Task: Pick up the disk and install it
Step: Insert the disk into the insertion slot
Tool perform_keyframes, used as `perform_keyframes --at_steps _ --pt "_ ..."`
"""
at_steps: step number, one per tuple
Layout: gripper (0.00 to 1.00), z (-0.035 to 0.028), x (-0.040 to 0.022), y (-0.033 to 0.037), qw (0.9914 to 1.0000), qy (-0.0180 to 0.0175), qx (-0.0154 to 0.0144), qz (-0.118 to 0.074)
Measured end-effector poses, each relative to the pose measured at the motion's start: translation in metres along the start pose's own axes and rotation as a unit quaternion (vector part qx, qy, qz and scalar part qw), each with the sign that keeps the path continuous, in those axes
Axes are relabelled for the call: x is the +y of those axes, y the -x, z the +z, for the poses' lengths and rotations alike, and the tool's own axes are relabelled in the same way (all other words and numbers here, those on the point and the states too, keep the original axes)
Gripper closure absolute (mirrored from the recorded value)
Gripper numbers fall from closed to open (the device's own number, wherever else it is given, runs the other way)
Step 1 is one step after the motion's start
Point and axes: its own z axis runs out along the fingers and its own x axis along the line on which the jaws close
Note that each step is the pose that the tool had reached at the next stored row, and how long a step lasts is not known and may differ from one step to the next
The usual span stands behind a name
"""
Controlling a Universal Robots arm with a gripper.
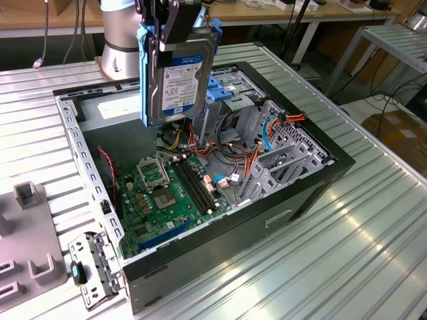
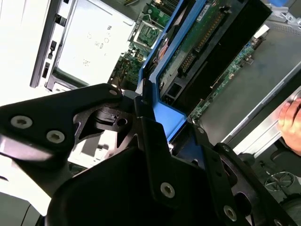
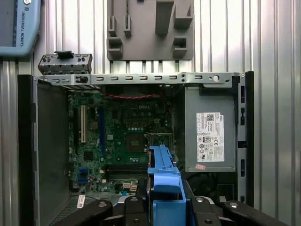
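Observation:
The disk [image 1: 177, 73], a silver hard drive with a white-and-blue label and blue side rails, hangs upright above the open computer case [image 1: 280, 207]. My gripper [image 1: 164, 33] is shut on the disk's upper end, black fingers clamping its faces. In the second wrist view the gripper [image 2: 141, 122] grips the blue rail, and the disk [image 2: 202, 42] shows its green circuit-board side. In the first wrist view the disk's blue rail [image 3: 162, 179] sticks out from the gripper [image 3: 164, 209] over the motherboard [image 3: 127, 136]. The metal drive cage with blue latch [image 1: 223, 90] lies just to the disk's right in the exterior view.
Inside the case are the grey power-supply box [image 3: 209, 136], the motherboard [image 1: 160, 193] and orange and blue cables [image 1: 267, 133]. A grey fixture plate [image 1: 27, 233] and a loose metal bracket [image 1: 93, 270] lie on the ribbed table. A hand [image 2: 291, 117] shows beside the case.

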Motion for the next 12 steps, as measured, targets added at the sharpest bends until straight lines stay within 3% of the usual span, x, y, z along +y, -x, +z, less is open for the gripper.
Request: perform_keyframes --at_steps 12 --pt "0.63 0.0001 -0.0006 -0.0041 1.0 0.0 0.0 0.0"
